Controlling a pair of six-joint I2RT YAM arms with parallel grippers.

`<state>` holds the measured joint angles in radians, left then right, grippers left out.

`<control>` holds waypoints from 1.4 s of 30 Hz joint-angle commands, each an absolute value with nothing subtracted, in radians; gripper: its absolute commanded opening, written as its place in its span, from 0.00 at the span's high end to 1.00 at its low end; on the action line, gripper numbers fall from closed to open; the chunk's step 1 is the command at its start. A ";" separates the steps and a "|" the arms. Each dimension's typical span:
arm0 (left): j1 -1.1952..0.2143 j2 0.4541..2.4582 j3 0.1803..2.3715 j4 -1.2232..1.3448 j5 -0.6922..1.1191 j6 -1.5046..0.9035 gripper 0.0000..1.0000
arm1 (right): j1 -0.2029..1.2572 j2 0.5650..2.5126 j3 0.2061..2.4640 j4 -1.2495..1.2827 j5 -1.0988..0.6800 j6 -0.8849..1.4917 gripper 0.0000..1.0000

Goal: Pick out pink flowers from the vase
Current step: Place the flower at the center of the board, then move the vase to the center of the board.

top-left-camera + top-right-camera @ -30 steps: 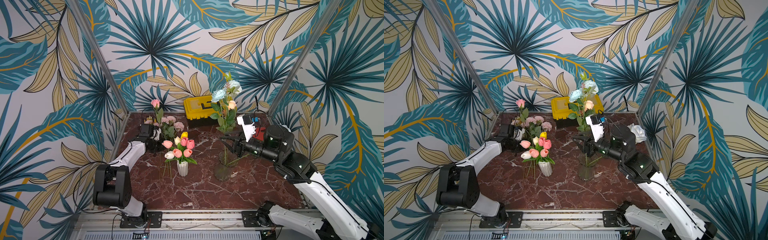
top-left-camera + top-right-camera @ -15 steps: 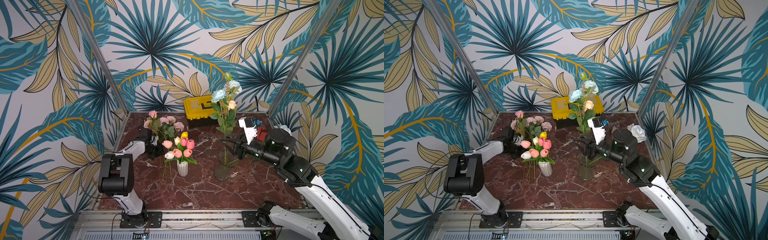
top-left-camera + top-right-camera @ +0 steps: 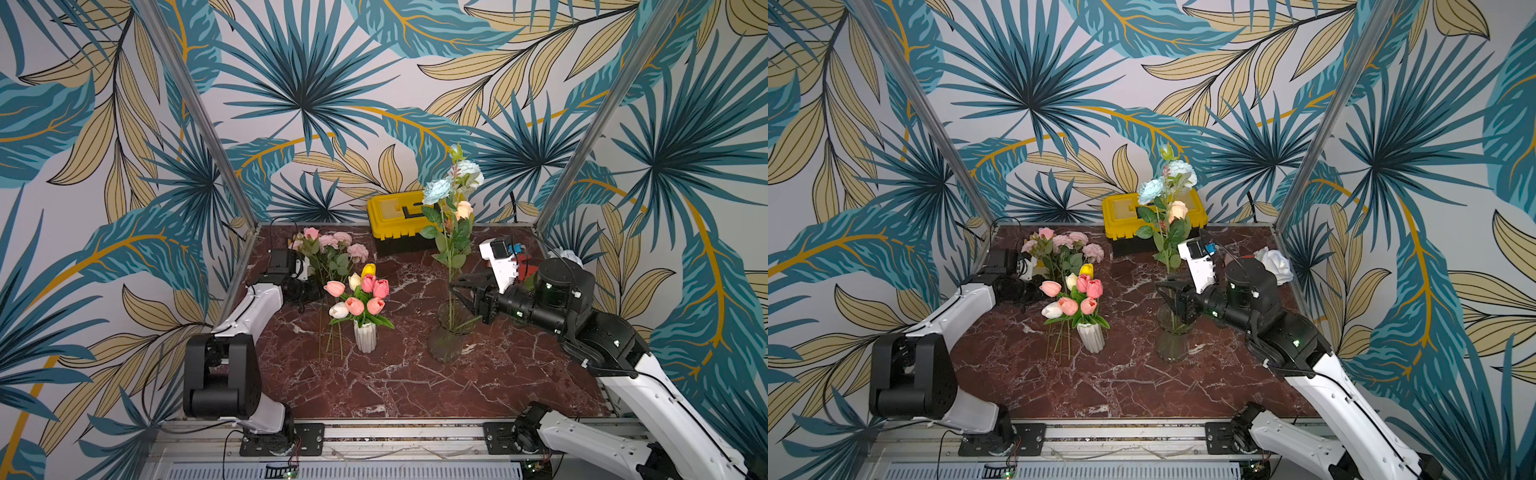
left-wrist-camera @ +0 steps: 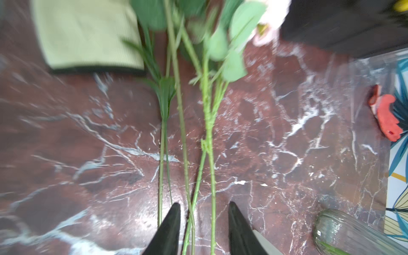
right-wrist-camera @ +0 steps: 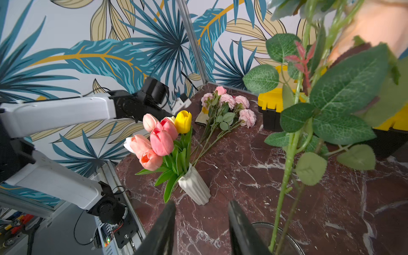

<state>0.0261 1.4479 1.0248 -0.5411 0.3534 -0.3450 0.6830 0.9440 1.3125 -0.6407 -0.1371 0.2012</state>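
Since a second ago the left arm has brought its pink rose down onto the pile, and its jaws have parted. The pink flowers (image 3: pixel 332 243) lie flat on the marble tabletop (image 3: pixel 415 386) at the rear left — long axis running back to front, blooms toward the back wall, stem ends beside the white vase (image 3: pixel 365 337). The left gripper (image 4: pixel 204 204) stands partly open over the stems, which pass loosely between its fingers (image 4: pixel 170 227), clamped by neither. The right gripper (image 5: pixel 202 203) — likewise partly open, holding nothing — hovers just beside the stems in the glass vase (image 3: pixel 445 347).
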 commanded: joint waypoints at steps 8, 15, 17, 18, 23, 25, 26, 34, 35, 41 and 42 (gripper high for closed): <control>-0.057 0.994 0.877 -0.572 0.276 -0.440 0.53 | 0.977 0.988 1.299 -0.965 0.286 0.268 0.59; -0.101 0.815 0.764 -0.587 0.308 -0.447 0.53 | 1.133 1.044 1.302 -1.181 0.514 0.371 0.48; -0.110 0.796 0.738 -0.597 0.282 -0.413 0.53 | 1.171 1.079 1.306 -1.208 0.554 0.364 0.46; -0.113 0.790 0.727 -0.597 0.275 -0.407 0.53 | 1.176 1.098 1.311 -1.221 0.571 0.360 0.44; -0.130 0.788 0.729 -0.592 0.284 -0.403 0.53 | 1.178 1.213 1.353 -1.262 0.608 0.325 0.39; -0.131 0.786 0.730 -0.592 0.298 -0.404 0.53 | 1.178 1.254 1.372 -1.287 0.621 0.330 0.39; -0.133 0.783 0.729 -0.592 0.297 -0.405 0.53 | 1.178 1.273 1.383 -1.309 0.640 0.345 0.39; -0.155 0.763 0.724 -0.592 0.289 -0.406 0.52 | 1.233 1.176 1.399 -1.383 0.630 0.642 0.39; -0.156 0.760 0.725 -0.592 0.287 -0.408 0.52 | 1.243 1.152 1.380 -1.386 0.619 0.686 0.39; -0.158 0.755 0.725 -0.591 0.293 -0.411 0.52 | 1.281 1.071 1.200 -1.354 0.606 0.905 0.37; -0.159 0.755 0.726 -0.591 0.293 -0.411 0.52 | 1.281 1.051 1.159 -1.313 0.603 0.925 0.37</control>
<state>-0.1532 0.7692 0.7448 -0.5926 0.2916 -0.4168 1.2720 1.0603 1.2522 -1.3411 0.6167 0.7719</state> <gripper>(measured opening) 0.483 0.633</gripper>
